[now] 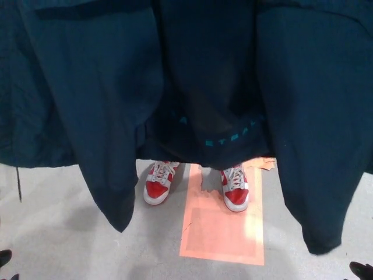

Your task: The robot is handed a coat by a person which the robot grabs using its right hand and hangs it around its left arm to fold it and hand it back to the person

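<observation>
Hanging with its long axis vertical, the coat (87, 87) points down toward the floor (58, 221); left robot hand (4, 258) and right robot hand (361, 270): grip cannot be told.

- Of the person, only the feet show, just below the middle of the frame, in a matching pair of low sneakers.
- First sneaker (158, 185), left of centre: glossy red toe cap, white and pale grey side panels, white laces, a red patch near the tongue, a pale sole edge.
- Second sneaker (236, 190), right of centre: the same red toe, white panels and white laces.
- The legs above the shoes are hidden.
- Dark shape (4, 258) in the lower left corner and another dark bit (361, 270) in the lower right: black and rounded, too cropped to identify.
</observation>
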Controlling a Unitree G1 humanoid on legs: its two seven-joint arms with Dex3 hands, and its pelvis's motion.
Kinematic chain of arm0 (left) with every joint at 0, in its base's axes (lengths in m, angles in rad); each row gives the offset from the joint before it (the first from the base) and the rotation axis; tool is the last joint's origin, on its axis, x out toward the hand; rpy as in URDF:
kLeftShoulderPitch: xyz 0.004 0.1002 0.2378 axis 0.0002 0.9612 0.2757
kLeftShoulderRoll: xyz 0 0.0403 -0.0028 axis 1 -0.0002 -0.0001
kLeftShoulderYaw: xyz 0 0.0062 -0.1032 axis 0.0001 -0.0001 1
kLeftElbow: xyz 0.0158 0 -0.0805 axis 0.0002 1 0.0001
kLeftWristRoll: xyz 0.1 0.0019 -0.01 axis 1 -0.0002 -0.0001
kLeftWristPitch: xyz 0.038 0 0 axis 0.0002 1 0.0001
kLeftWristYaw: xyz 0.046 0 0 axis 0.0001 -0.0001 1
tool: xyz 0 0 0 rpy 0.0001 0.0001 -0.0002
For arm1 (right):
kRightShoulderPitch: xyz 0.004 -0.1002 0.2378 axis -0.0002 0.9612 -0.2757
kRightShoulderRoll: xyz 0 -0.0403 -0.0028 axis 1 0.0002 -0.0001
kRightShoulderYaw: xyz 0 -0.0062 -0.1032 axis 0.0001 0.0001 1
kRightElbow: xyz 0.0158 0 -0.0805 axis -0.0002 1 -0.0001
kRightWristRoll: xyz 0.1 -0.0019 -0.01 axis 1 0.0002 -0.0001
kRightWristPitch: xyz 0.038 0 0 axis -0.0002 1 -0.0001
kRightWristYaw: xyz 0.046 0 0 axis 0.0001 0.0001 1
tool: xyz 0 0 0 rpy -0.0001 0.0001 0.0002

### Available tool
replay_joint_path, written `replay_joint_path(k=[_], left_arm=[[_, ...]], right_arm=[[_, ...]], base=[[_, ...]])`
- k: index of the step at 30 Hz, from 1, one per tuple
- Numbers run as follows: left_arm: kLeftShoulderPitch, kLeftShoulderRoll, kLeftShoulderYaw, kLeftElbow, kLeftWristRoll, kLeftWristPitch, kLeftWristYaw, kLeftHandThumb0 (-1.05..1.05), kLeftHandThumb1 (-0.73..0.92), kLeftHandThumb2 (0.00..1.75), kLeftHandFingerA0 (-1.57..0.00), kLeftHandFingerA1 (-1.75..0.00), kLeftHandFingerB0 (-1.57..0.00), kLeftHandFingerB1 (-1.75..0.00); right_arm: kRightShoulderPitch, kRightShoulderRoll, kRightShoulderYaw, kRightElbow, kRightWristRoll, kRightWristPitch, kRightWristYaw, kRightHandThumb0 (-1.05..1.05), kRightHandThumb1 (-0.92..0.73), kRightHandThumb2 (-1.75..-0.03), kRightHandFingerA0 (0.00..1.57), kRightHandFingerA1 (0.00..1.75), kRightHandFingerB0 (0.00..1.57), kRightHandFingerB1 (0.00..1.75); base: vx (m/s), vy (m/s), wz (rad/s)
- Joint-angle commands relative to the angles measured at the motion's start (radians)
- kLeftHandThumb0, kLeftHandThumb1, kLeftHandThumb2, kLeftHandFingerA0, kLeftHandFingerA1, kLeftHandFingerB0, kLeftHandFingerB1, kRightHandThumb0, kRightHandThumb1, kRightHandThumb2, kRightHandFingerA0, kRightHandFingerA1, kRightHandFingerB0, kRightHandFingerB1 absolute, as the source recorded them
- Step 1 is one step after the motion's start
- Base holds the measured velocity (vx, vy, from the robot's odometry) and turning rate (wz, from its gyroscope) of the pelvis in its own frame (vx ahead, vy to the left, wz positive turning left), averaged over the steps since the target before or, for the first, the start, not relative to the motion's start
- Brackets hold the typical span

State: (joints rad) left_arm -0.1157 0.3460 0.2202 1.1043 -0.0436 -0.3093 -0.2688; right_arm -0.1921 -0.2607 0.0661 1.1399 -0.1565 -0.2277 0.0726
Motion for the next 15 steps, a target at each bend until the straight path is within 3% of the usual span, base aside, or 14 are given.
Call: replay_joint_path(k=[1,2,3,6,7,9,10,11,12,13,14,15], left_arm=[[-0.002,0.013,0.015,0.028,-0.025,-0.071,-0.044,-0.35,0.58,1.12,0.00,-0.48,0.00,-0.47],[0.005,0.012,0.015,0.030,-0.026,-0.082,-0.051,-0.35,0.58,1.13,0.00,-0.48,0.00,-0.47],[0.021,0.008,0.011,0.027,-0.022,-0.093,-0.054,-0.76,0.75,1.06,-0.06,-0.41,-0.06,-0.41],[0.034,0.006,-0.011,0.008,-0.002,-0.108,-0.046,-0.70,0.76,1.08,-0.05,-0.41,-0.05,-0.40],[0.039,0.007,-0.016,-0.002,0.001,-0.109,-0.046,-0.70,0.87,0.74,-0.09,-0.28,-0.11,-0.29],[0.043,0.008,-0.023,-0.017,-0.002,-0.109,-0.053,-0.72,0.86,0.75,-0.09,-0.28,-0.11,-0.29],[0.042,0.008,-0.021,-0.017,-0.008,-0.108,-0.064,-0.70,0.92,0.73,-0.10,-0.27,-0.10,-0.27],[0.042,0.005,-0.020,-0.017,-0.012,-0.108,-0.065,-0.76,0.83,0.76,-0.09,-0.29,-0.10,-0.29],[0.041,0.002,-0.019,-0.016,-0.014,-0.109,-0.059,-0.76,0.83,0.76,-0.09,-0.29,-0.10,-0.29],[0.045,0.000,-0.019,-0.019,-0.015,-0.113,-0.061,-0.75,0.82,0.77,-0.09,-0.29,-0.09,-0.27],[0.047,-0.005,-0.020,-0.026,-0.016,-0.110,-0.059,-0.70,0.92,0.71,-0.10,-0.27,-0.10,-0.26],[0.048,-0.008,-0.022,-0.032,-0.014,-0.107,-0.051,-0.74,0.84,0.75,-0.10,-0.29,-0.10,-0.28]], right_arm=[[0.004,-0.021,-0.005,0.016,-0.006,-0.060,-0.006,-0.70,-0.76,-1.02,0.04,0.38,0.03,0.20],[0.013,-0.022,-0.006,0.010,-0.005,-0.069,-0.005,-0.73,-0.76,-1.01,0.05,0.35,0.04,0.18],[0.035,-0.020,-0.020,-0.009,0.012,-0.086,0.001,-0.71,-0.73,-0.99,0.03,0.33,0.03,0.19],[0.096,-0.018,-0.036,-0.140,0.026,-0.166,-0.014,-0.67,-0.72,-0.99,0.02,0.37,0.01,0.23],[0.124,-0.014,-0.045,-0.206,0.034,-0.179,-0.012,-0.71,-0.73,-1.01,0.04,0.36,0.03,0.22],[0.202,0.006,-0.069,-0.389,0.073,-0.202,0.008,-0.65,-0.71,-0.99,0.01,0.36,0.01,0.24],[0.234,0.013,-0.075,-0.462,0.089,-0.218,0.017,-0.55,-0.89,-0.67,0.07,0.28,0.01,0.19],[0.275,0.021,-0.081,-0.554,0.107,-0.233,0.022,-0.58,-0.66,-0.96,0.00,0.39,0.00,0.29],[0.319,0.030,-0.086,-0.648,0.123,-0.243,0.024,-0.58,-0.66,-0.96,0.00,0.39,0.00,0.29],[0.359,0.032,-0.085,-0.741,0.110,-0.247,0.005,-0.59,-0.87,-0.77,0.11,0.35,0.09,0.20],[0.451,0.053,-0.098,-0.987,0.084,-0.268,-0.048,-0.32,-0.65,-1.14,0.01,0.47,0.00,0.47],[0.501,0.069,-0.109,-1.143,0.068,-0.285,-0.075,-0.32,-0.65,-1.15,0.01,0.47,0.00,0.47]], base=[[0.00,0.000,0.00],[0.00,0.000,0.00],[0.00,0.000,0.00],[0.00,0.000,0.00],[0.00,0.000,0.00],[0.00,0.000,0.00],[0.00,0.000,0.00],[0.00,0.000,0.00],[0.00,0.000,0.00],[0.00,0.000,0.00],[0.00,0.000,0.00],[0.00,0.000,0.00]])
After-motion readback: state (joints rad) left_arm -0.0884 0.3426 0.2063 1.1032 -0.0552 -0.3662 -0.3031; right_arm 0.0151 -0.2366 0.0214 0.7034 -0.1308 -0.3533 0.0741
